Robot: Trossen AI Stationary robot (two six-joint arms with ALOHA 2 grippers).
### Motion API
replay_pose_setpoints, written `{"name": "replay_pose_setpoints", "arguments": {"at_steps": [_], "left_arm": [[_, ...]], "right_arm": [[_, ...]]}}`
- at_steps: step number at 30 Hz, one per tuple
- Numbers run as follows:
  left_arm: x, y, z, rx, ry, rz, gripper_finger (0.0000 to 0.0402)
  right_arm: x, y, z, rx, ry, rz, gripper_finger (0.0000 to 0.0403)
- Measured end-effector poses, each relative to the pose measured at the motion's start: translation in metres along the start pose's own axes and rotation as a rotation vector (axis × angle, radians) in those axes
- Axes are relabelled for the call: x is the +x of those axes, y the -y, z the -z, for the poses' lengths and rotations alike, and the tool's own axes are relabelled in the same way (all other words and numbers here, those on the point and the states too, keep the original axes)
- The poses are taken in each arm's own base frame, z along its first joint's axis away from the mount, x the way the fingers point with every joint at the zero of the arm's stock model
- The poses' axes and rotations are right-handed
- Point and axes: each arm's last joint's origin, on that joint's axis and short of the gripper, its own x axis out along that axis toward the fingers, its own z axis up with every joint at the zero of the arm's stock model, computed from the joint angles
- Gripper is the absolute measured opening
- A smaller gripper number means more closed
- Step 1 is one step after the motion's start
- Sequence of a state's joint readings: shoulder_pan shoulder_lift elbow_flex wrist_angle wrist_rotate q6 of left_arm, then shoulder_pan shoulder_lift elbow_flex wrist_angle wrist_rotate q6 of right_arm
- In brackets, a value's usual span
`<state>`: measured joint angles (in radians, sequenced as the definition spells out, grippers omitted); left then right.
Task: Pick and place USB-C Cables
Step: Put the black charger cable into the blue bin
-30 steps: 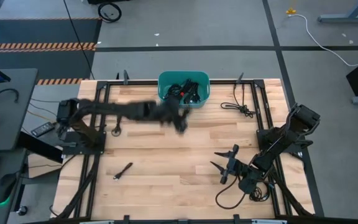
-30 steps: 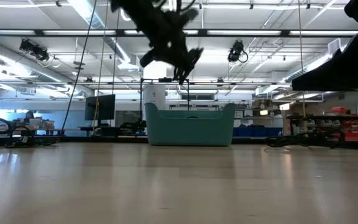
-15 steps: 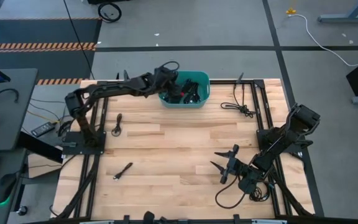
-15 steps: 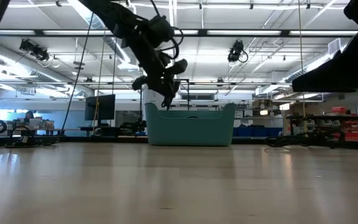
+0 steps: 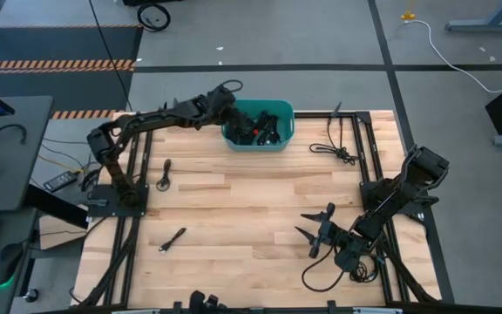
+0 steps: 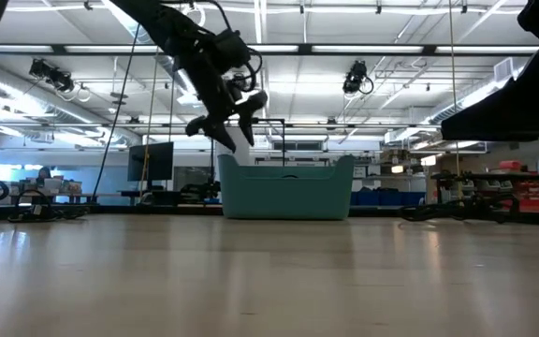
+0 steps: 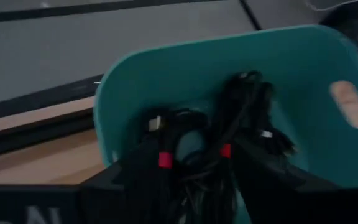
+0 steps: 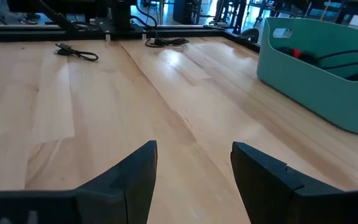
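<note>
Several black USB-C cables [image 5: 258, 126], some with red ties [image 7: 165, 160], lie piled in a teal bin [image 5: 260, 146] at the table's far edge. My left gripper [image 5: 232, 106] hangs open above the bin's left rim, slanting down, nothing between its fingers [image 6: 225, 126]. In the left wrist view the pile [image 7: 229, 137] lies just beyond them. Loose cables rest flat on the wood at the left [image 5: 166, 173], the near left [image 5: 173, 239] and the far right [image 5: 336, 150]. My right gripper [image 5: 316, 231] waits open low over the table near the right front [image 8: 191, 168].
The bin [image 6: 286, 192] stands upright on the table at the middle of the far edge. Black frame rails run along the table's left and right sides [image 5: 375, 166]. A dark cord [image 5: 325, 277] loops by the right arm's base. Bare wood lies in the table's middle [image 5: 242, 209].
My left gripper has swung from over the table just in front of the bin toward the far edge and the left, ending above the bin's left rim. Its fingers, nearly shut a second ago, now stand spread apart.
</note>
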<state>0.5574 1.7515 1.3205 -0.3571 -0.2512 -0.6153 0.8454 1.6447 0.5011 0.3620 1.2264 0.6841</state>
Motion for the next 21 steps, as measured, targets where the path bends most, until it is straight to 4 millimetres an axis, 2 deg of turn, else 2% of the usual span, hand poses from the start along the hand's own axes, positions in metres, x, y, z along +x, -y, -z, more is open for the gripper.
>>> {"name": "replay_pose_setpoints", "arguments": {"at_steps": [5, 11, 17, 21], "left_arm": [[-0.033, -0.003, -0.014, 0.049, 0.019, 0.084, 0.0229], [-0.095, 0.003, -0.014, 0.201, 0.074, 0.104, 0.0202], [-0.152, 0.010, 0.010, 0.382, 0.058, 0.078, 0.0168], [-0.176, 0.014, 0.034, 0.483, 0.000, 0.038, 0.0153]], "right_arm": [[-0.001, -0.001, 0.000, 0.006, -0.008, -0.013, 0.0210], [-0.001, -0.001, 0.001, 0.012, -0.010, -0.015, 0.0210], [-0.001, 0.000, 0.001, 0.014, -0.011, -0.015, 0.0210], [-0.001, 0.000, 0.001, 0.015, -0.011, -0.014, 0.0210]]}}
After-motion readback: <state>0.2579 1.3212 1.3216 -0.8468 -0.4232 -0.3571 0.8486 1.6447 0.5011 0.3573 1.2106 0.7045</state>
